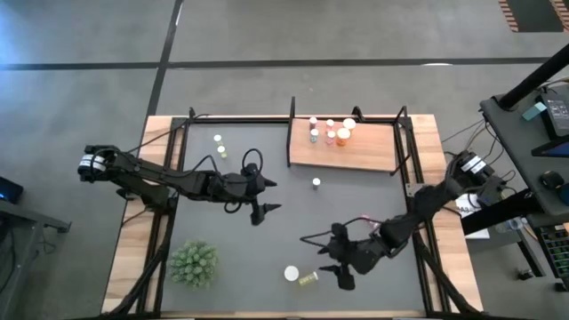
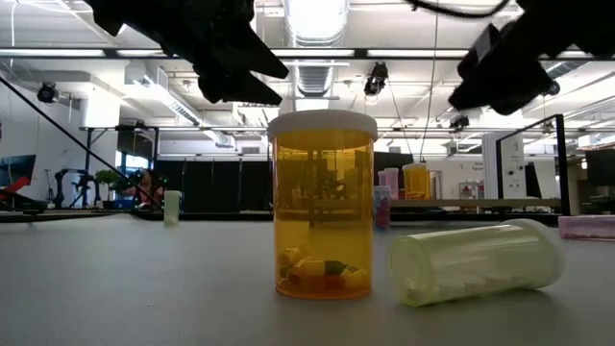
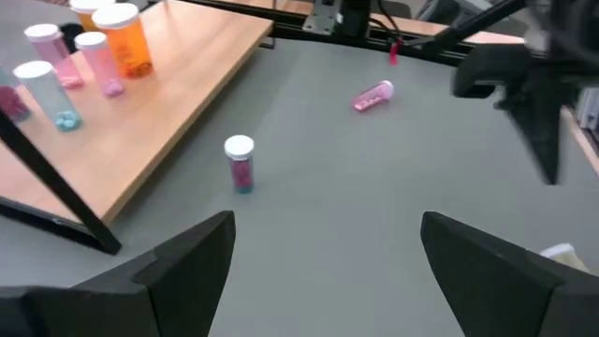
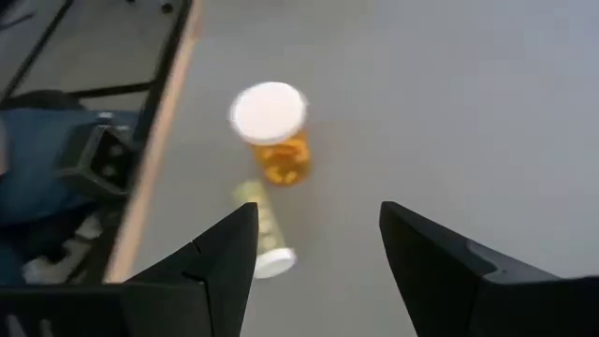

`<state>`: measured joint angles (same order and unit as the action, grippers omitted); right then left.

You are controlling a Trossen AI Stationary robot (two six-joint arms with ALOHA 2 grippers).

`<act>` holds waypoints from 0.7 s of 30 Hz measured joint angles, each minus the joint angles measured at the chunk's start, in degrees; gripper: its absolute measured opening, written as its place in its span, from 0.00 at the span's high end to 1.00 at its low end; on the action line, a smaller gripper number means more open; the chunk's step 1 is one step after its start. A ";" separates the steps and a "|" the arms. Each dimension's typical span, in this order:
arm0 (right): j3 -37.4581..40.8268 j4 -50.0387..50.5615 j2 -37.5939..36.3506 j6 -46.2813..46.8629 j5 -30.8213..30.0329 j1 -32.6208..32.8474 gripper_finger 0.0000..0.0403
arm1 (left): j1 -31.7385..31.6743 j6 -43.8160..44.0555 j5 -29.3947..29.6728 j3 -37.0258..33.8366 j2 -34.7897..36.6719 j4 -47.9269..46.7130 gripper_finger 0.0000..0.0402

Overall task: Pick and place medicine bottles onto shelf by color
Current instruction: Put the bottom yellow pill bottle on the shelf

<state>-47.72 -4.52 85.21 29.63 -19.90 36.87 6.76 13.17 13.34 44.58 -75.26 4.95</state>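
The right claw (image 4: 318, 253), jaws apart and empty, hovers to the right of the upright orange bottle (image 1: 292, 274) at the counter's near edge, beside a toppled yellow-green bottle (image 1: 308, 278). Next comes descent and closing. The left claw (image 1: 267, 197) waits wide.

Materials and finishes

Orange bottle (image 2: 323, 207): glossy translucent plastic, smooth white cap. Yellow-green bottle (image 2: 476, 261), lower right: frosted translucent plastic. Shelf (image 1: 342, 148): smooth light wood, thin black metal posts. Mat (image 1: 293, 213): matt grey. Surface (image 1: 133, 244): light wood edges.
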 joint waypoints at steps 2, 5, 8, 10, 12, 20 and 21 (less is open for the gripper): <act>1.06 -4.27 1.90 0.09 -2.34 0.95 0.47 | 0.01 0.02 -1.42 0.00 0.00 -0.12 0.19; 1.86 -9.14 5.80 0.15 -3.27 1.62 0.47 | 0.09 0.00 -2.76 0.00 0.00 -0.49 0.19; 1.11 -11.17 10.70 -0.95 -3.24 1.82 0.47 | 0.09 0.00 -2.91 0.00 0.00 -1.41 0.19; 0.00 -11.28 13.44 -3.72 -3.23 2.15 0.47 | 0.09 0.00 -2.90 0.00 0.00 -1.55 0.19; -1.23 -11.43 15.31 -6.91 -3.08 2.55 0.47 | 0.09 -0.02 -2.90 0.00 0.00 -1.54 0.19; -3.09 -11.77 17.62 -11.66 -3.03 3.39 0.53 | 0.09 -0.05 -2.91 0.00 0.00 -1.57 0.19; -2.78 -11.88 17.62 -11.11 -2.99 3.42 0.54 | 0.09 -0.05 -2.91 0.00 0.00 -1.56 0.19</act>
<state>-50.50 -16.40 102.83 18.52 -22.90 40.29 6.85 13.11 10.44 44.58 -75.26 3.39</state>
